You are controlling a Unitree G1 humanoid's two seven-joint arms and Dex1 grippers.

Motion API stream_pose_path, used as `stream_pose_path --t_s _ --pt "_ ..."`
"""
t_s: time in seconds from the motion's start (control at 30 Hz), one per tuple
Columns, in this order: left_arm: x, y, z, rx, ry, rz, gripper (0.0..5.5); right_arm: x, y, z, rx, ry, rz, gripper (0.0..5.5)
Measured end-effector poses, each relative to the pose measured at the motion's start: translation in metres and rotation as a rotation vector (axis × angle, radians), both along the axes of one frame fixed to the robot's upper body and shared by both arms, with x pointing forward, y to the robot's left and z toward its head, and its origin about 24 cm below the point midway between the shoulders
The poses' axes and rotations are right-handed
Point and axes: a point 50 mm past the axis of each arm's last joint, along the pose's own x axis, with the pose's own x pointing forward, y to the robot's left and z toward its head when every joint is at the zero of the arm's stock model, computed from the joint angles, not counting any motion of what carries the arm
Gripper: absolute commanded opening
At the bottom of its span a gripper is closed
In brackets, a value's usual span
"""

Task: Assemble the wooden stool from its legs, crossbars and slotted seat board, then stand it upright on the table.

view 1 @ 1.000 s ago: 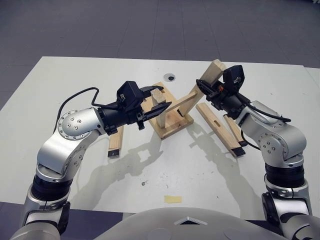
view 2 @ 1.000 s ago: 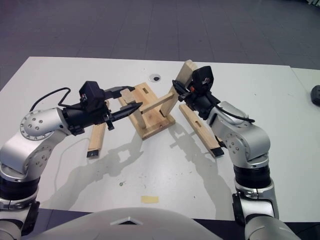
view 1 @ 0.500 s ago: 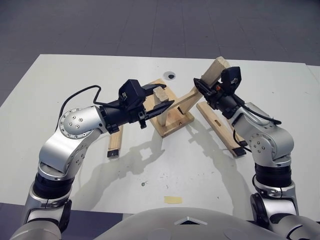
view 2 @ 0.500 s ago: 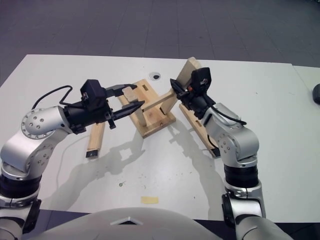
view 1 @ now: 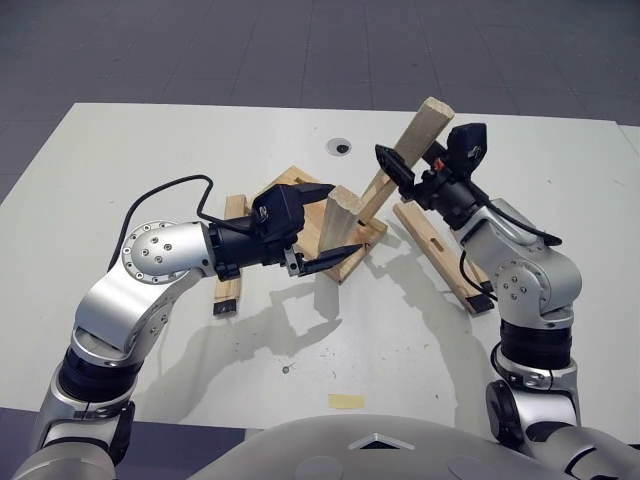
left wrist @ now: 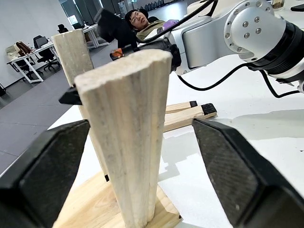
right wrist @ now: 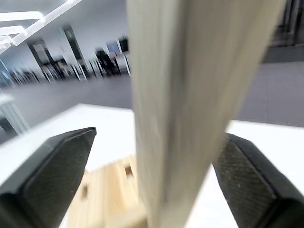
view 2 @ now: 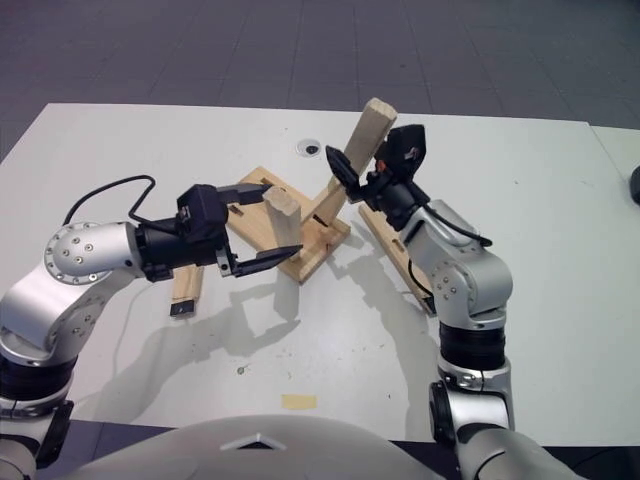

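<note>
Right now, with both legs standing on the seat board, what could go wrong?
The tall leg appears to lean, and the fingers of the right gripper sit open on either side of it, so it might topple or lift out. The left gripper straddles the short leg unclamped; a sideways nudge could knock it over or slide the seat board.

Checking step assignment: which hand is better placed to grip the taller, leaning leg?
Right, probably. The right hand already sits open around the leaning leg, while the left hand is open around the shorter leg.
</note>
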Motion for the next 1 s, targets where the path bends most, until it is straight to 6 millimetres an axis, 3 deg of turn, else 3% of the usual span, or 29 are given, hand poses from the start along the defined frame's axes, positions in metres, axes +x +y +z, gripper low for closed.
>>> stream_pose_path --t_s 0.17,0.3,0.47,0.53,0.57,0.63,0.73,0.87,1.0 --pt "0.002 0.002 0.005 -0.023 -0.009 0.010 5.38 0.006 -0.015 0.035 0.119 -0.130 -0.038 5.40" --pt "0.003 0.001 0.012 -0.083 -0.013 0.007 5.38 0.015 -0.025 0.074 0.223 -0.240 -0.063 5.40" --pt "0.004 -0.001 0.016 -0.109 -0.018 0.000 5.38 0.022 -0.045 0.153 0.427 -0.444 -0.103 5.40" --pt "0.005 -0.002 0.015 -0.107 -0.016 0.004 5.38 0.022 -0.045 0.170 0.473 -0.480 -0.092 5.40" --pt "0.005 -0.003 0.014 -0.105 -0.015 0.005 5.38 0.027 -0.036 0.164 0.441 -0.447 -0.066 5.40" --pt "0.005 -0.005 0.013 -0.100 -0.017 0.005 5.38 0.039 -0.015 0.130 0.345 -0.307 -0.028 5.40" --pt "0.006 -0.008 0.009 -0.097 -0.009 0.007 5.38 0.047 0.013 0.056 0.161 -0.062 0.037 5.40" --pt "0.009 -0.009 0.006 -0.092 -0.005 0.023 5.38 0.044 0.021 0.052 0.049 -0.080 0.058 5.40" --pt "0.007 -0.013 0.001 -0.084 0.011 0.013 5.38 0.047 0.019 0.057 0.094 -0.094 0.040 5.40"
